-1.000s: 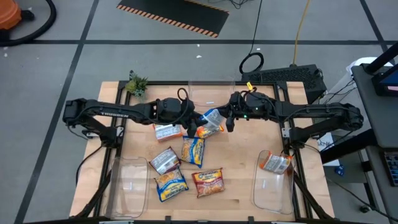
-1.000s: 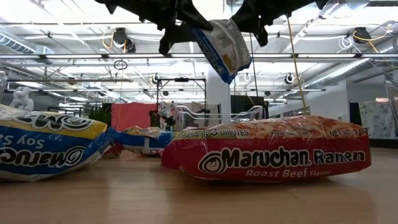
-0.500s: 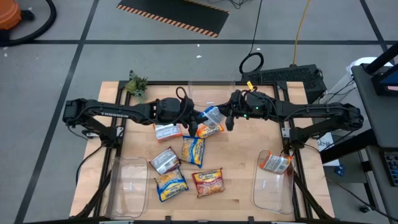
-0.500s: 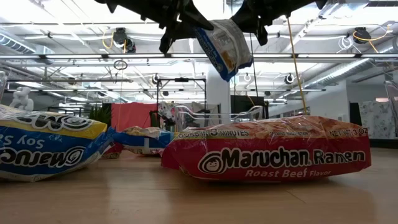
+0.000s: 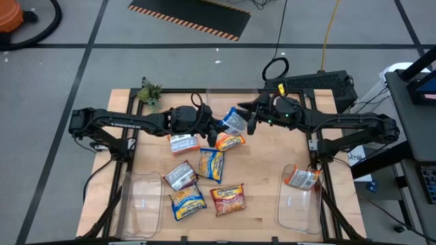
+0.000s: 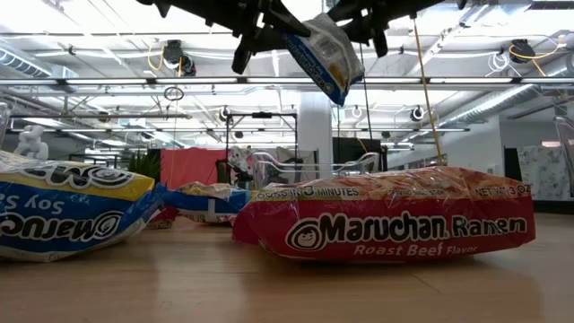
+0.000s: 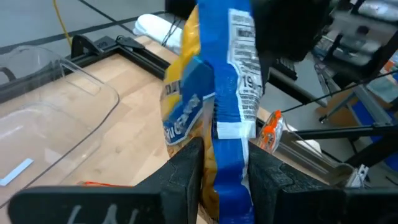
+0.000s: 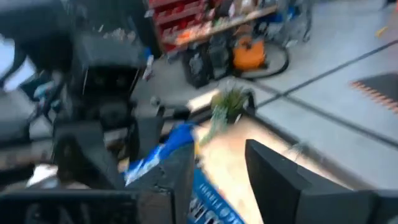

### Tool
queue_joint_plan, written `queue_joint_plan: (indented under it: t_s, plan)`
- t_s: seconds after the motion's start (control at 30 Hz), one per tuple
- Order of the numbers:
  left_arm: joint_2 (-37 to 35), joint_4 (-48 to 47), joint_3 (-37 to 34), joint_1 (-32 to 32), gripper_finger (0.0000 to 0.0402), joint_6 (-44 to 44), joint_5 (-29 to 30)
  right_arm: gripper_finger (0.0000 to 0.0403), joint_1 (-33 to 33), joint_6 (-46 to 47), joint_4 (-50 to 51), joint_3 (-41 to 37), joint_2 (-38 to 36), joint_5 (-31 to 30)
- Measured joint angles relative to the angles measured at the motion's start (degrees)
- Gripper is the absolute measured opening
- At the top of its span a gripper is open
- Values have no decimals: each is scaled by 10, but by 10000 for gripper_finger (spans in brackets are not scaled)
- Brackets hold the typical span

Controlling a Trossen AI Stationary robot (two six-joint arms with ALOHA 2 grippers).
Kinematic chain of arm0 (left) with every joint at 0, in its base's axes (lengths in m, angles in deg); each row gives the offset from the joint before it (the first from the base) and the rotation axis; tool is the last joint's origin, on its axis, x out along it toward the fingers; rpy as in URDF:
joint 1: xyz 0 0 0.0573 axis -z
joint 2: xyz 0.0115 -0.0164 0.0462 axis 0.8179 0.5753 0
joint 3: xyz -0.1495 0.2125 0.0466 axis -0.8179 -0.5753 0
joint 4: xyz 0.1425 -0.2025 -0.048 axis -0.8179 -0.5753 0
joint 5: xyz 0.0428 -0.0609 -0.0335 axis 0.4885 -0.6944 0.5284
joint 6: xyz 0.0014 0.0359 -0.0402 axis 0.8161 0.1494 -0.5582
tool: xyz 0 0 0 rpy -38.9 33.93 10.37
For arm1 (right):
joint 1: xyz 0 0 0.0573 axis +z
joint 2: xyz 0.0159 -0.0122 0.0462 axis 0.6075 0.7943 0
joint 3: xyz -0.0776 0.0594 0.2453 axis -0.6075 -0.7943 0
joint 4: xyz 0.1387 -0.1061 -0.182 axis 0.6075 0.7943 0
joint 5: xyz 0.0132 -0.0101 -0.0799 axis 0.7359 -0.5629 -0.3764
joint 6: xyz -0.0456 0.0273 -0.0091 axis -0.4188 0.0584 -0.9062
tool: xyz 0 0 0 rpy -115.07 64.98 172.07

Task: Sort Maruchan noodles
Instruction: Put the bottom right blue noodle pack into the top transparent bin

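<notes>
Since a second ago the blue packet has been passed — left gripper clamped on it, right gripper spread apart and released.

A blue-and-yellow noodle packet stands on edge, pinched between the left gripper's two dark fingers, its white printed back panel and a strip of barcode text turned toward the camera. Behind it, a dark blurred mass, apparently part of the other arm, sits against the packet's far end. A clear plastic bin with rounded corners rests on the light wooden table, a small white label on its base. A black metal frame edges the table, and a small orange-and-white item lies past the packet, too blurred to identify
</notes>
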Motion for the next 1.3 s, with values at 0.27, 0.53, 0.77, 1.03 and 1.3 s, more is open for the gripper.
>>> queue_joint_plan:
  t_s: [0.27,0.53,0.77,1.03,1.3]
  plan:
    - [0,0,0,0,96,2,35,157,-46,-6,-18,0,-57,-6]
    - [0,-5,0,-8,96,-4,44,157,-76,-16,48,0,-99,12]
    - [0,-85,0,-5,97,-27,33,158,-51,33,245,0,-107,142]
    - [0,-193,0,-1,98,-60,8,158,19,111,369,0,-90,180]
    - [0,-235,0,26,98,-216,3,168,31,210,336,0,-4,280]
